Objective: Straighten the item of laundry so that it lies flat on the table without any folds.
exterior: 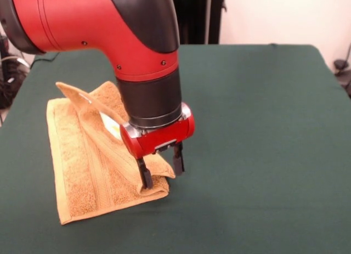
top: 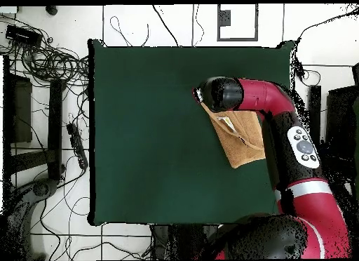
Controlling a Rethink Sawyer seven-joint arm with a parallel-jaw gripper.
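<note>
The orange-tan towel [exterior: 88, 166] lies folded on the left part of the dark green table [exterior: 263, 155] in the front view. One layer is doubled over the other, and a corner with a white tag loop stands up at the back. My gripper [exterior: 162, 171] is open. Its two fingers straddle the towel's folded near-right corner; the right finger is close to the cloth. In the overhead view the towel [top: 242, 142] lies near the table's right edge [top: 284, 97], and the arm's wrist hides the gripper.
The red and black arm [exterior: 109, 23] fills the upper left of the front view and hides part of the towel. In the overhead view cables and equipment [top: 42, 62] lie on the floor beyond the table's left side.
</note>
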